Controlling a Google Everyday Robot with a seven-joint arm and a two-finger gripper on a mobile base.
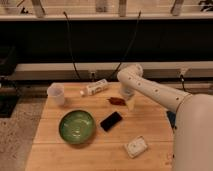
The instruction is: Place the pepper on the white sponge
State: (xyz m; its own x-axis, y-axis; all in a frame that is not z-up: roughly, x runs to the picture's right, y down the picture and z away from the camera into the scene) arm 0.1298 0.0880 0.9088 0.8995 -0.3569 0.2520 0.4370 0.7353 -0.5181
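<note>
The pepper [116, 100] is a small dark red-brown tapered thing lying on the wooden table [150, 125], just right of the table's middle at the back. My gripper [129, 103] hangs down from the white arm's wrist and sits right beside the pepper, on its right side, a little above the table top. The white sponge [136, 146] is an off-white rounded pad lying near the table's front right, well away from the pepper and the gripper.
A green bowl [76, 126] sits front left. A black phone [111, 121] lies between the bowl and the sponge. A white bottle [95, 88] lies on its side at the back. A white cup [56, 93] stands back left. The white arm [165, 95] spans the right side.
</note>
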